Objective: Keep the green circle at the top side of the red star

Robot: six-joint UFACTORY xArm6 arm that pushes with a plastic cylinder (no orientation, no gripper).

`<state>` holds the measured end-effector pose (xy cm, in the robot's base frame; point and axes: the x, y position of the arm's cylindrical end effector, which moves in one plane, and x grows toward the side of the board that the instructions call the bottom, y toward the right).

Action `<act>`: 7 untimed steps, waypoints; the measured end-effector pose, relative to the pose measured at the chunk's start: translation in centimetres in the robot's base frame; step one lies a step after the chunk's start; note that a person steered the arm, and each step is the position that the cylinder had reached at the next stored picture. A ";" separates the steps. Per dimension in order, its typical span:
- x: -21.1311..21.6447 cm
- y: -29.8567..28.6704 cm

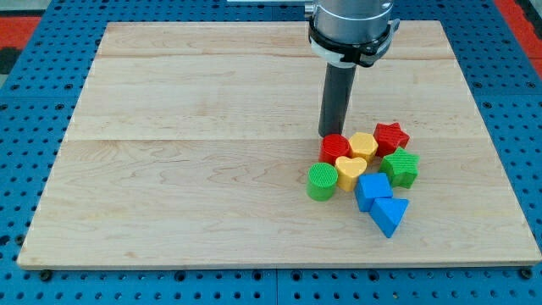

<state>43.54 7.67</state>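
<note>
I see my tip (330,135) touching the top-left of the red cylinder (335,147); there's no gripper, only the rod. The green circle (322,181) sits at the cluster's lower left, toward the worktop's (186,169) right edge. The red star (390,136) is at the cluster's top right, with the yellow heart and hexagon between them.

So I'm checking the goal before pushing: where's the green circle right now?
The green circle sits at the cluster's left edge, right of the board's centre, touching the yellow heart, below-left of the red star, not above it.
</note>
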 end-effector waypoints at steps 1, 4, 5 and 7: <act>-0.1 -0.9; 5.3 -12.0; 13.8 -11.9; 11.3 -1.2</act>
<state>54.83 6.46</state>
